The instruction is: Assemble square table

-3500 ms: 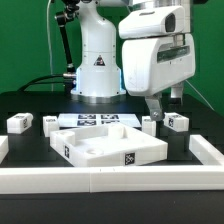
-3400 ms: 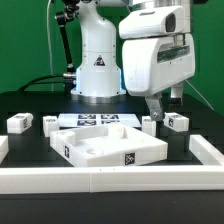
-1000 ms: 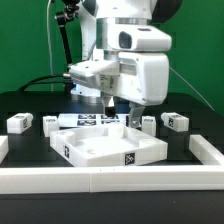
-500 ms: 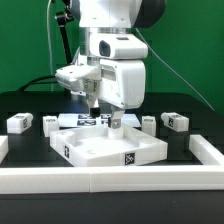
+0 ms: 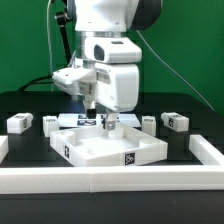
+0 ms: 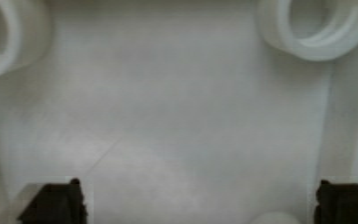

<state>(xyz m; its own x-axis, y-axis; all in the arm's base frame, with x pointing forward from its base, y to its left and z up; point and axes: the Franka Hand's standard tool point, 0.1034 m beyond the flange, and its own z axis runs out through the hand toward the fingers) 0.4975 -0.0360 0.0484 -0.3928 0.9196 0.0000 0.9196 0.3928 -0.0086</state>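
The large white square plastic top [image 5: 95, 150], lower centre, looks smooth and matt, like the small white plastic block leg [image 5: 18, 123] at far left. The black table surface [image 5: 25, 145] is dull; the arm's white casing [image 5: 112, 80] is glossy.

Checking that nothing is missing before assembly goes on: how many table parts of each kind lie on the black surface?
square table top: 1
legs: 4
Total: 5
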